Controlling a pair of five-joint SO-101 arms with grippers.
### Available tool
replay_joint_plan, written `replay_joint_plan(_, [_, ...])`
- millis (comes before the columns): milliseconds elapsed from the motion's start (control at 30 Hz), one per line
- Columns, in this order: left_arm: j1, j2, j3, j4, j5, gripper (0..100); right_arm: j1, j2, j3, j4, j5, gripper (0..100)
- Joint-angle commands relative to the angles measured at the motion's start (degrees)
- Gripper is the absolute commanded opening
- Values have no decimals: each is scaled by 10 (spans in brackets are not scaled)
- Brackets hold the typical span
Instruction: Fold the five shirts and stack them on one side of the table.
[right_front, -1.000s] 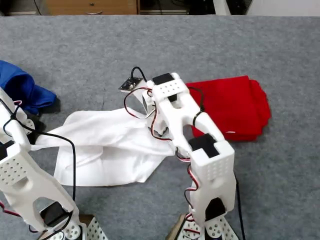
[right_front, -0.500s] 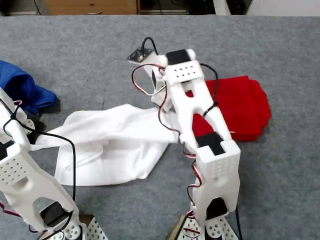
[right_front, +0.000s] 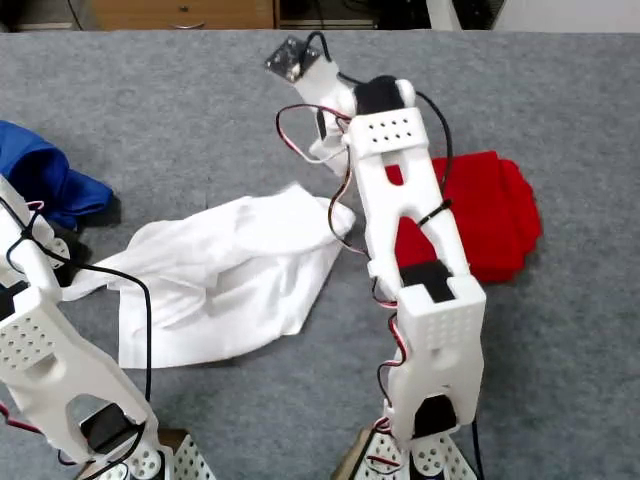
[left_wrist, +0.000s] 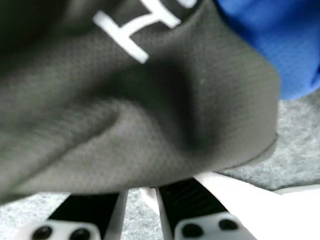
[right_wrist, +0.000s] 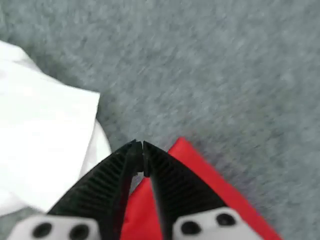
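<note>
right gripper (right_wrist: 143, 150) pinched closed, holding nothing; i see it over grey table (right_front: 150, 100), between crumpled white shirt (right_front: 220, 280) mid-table and folded red shirt (right_front: 480, 215). blue shirt (right_front: 45, 185) bunched at far side edge. left gripper (left_wrist: 142, 197) under black fabric (left_wrist: 125, 100) with white lettering, cut off; can't tell its grip.

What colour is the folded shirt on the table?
Red. The folded shirt shows best in the high view.
</note>
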Motion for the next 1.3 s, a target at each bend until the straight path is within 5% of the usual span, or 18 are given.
replay_joint_plan(0, [11,-5,-7,-36,-4,19,-3,7,-75,-12,25,4])
replay_joint_plan(300, [11,-5,-7,-36,-4,19,-47,112,-105,8,-2,13])
replay_joint_plan(533, [11,-5,-7,-36,-4,19,-53,205,-189,43,-38,210])
replay_joint_plan(933, [11,-5,-7,-36,-4,19,-88,314,-402,170,-91,202])
replay_joint_plan(1267, [11,-5,-7,-36,-4,19,-105,326,-422,173,-162,200])
